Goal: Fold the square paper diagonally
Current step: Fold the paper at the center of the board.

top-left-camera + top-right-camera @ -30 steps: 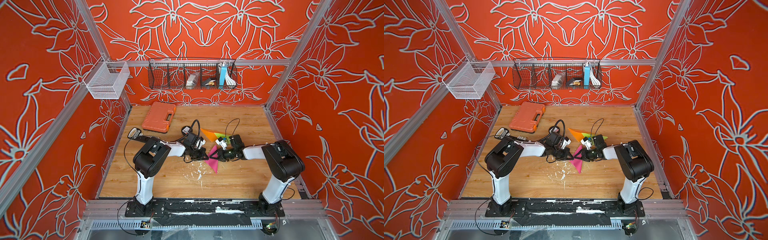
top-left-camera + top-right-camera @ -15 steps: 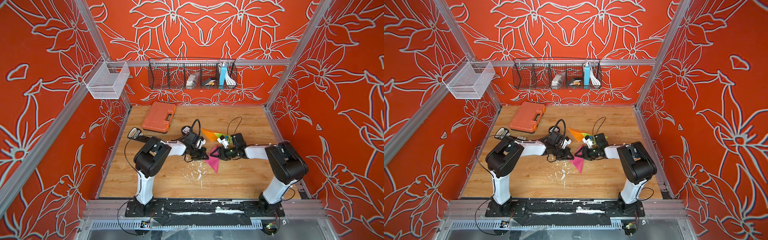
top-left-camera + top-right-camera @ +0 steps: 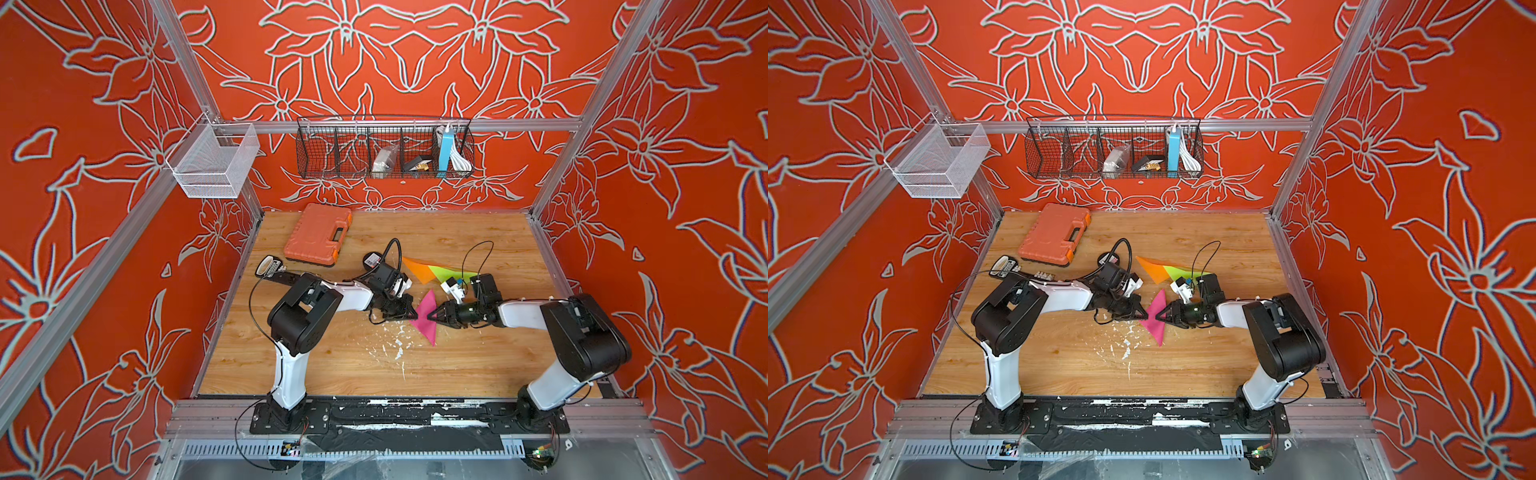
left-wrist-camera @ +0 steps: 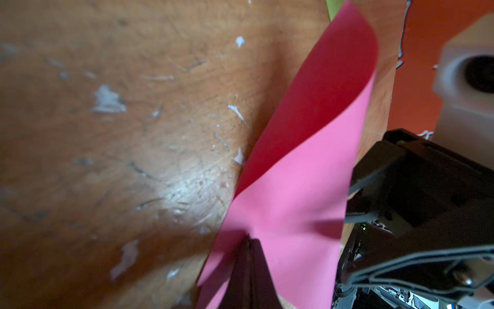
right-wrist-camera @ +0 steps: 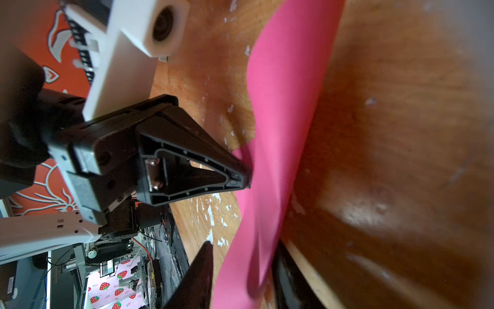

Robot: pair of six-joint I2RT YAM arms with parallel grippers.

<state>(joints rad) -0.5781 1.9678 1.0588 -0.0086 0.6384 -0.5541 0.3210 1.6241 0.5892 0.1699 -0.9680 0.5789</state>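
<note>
I record the paper (image 3: 424, 318) on the tabletop (image 3: 332, 365), between left fingers (image 3: 404, 309) and right fingers (image 3: 441, 314); folded sheets (image 3: 436, 271) lie behind it, a case (image 3: 318, 233) at rear left.

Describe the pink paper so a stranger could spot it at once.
On the wooden table, look to the middle, where the left gripper and right gripper nearly meet. The pink paper bows up between them, pinched by the left one. The orange paper and green paper lie flat farther back.
</note>
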